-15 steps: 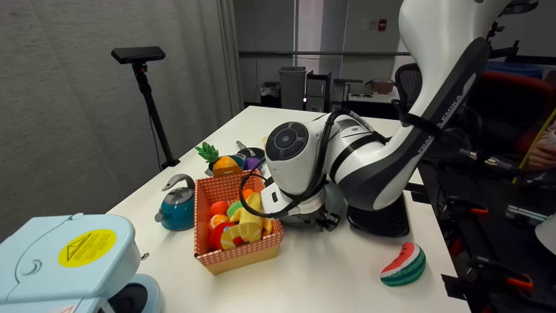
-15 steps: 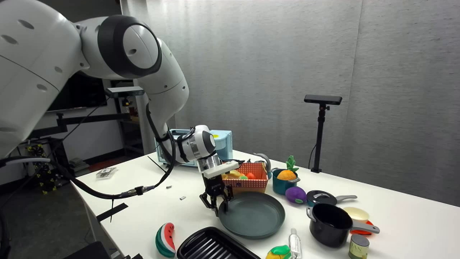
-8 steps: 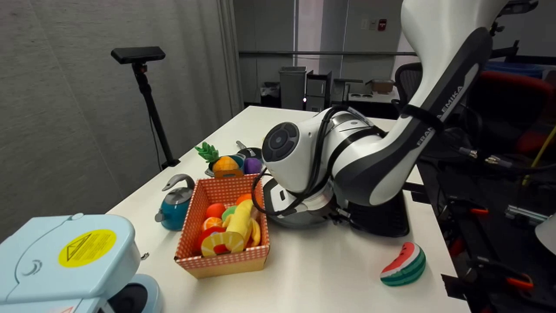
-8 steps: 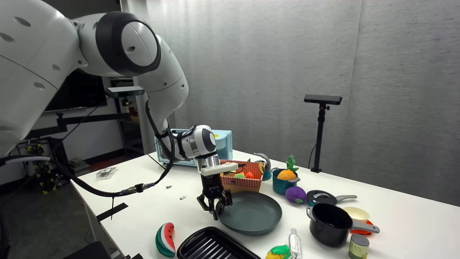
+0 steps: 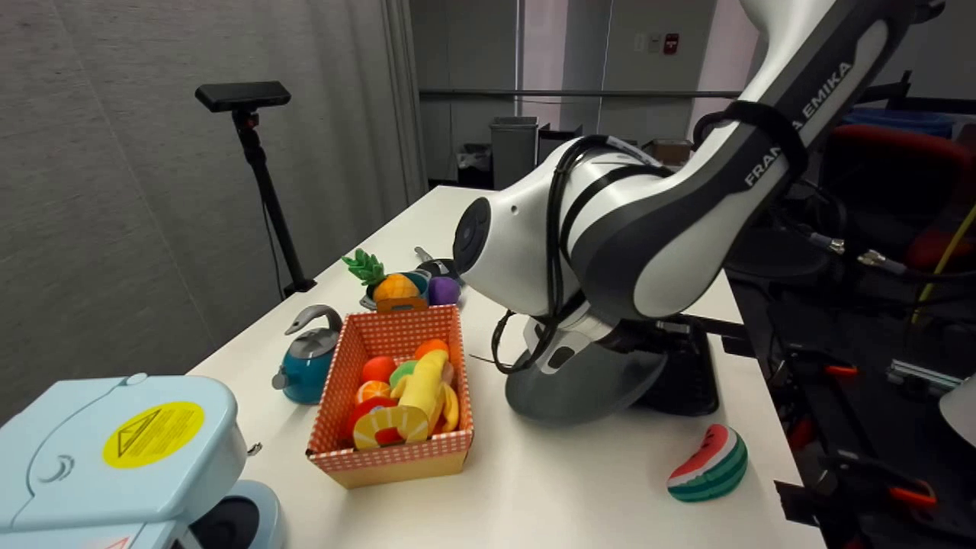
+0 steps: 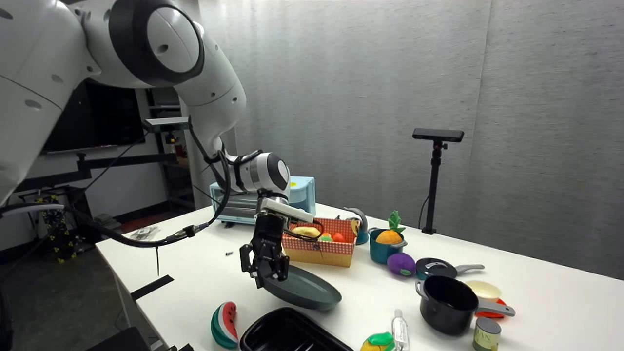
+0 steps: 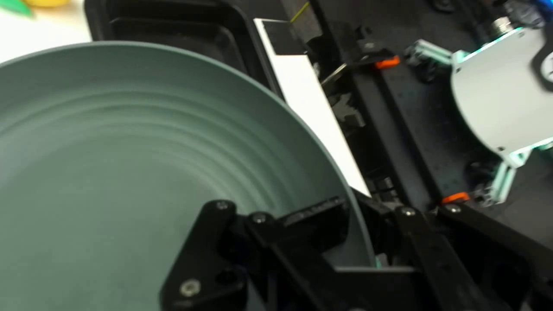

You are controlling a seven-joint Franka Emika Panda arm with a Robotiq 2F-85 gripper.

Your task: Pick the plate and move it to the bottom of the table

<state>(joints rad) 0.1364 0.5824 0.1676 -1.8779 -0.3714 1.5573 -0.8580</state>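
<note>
Two black fingers (image 7: 322, 224) are drawn together on the rim of the dark grey plate (image 7: 108, 194), with little more than the rim's thickness between them; in the wrist view one finger lies over the plate's inner face and the other against the outside of the rim. The gripper (image 7: 355, 211) has hold of the plate at this edge alone. From the fingers the plate slopes away, and in both exterior views the side farthest from them is lower than the gripped side. Whether that low side touches the white table (image 6: 195, 263) cannot be told. Black and squarish, the tray (image 5: 690, 381) sits near the fingers, partly hidden behind the plate in an exterior view and beyond the plate's rim, ahead of the fingers, in the wrist view. A toy watermelon slice (image 6: 225, 325) lies on the table in front of the fingers and apart from them in an exterior view. Across the plate from the fingers in an exterior view stands the checked basket (image 5: 404, 469), with toy fruit (image 5: 419, 381) inside. Well apart from the fingers, to their right in an exterior view, are a purple toy (image 6: 401, 264), a teal pot (image 6: 378, 251) and a black saucepan (image 6: 448, 317). Also in an exterior view, a light blue appliance (image 6: 304, 195) stands behind the fingers.
</note>
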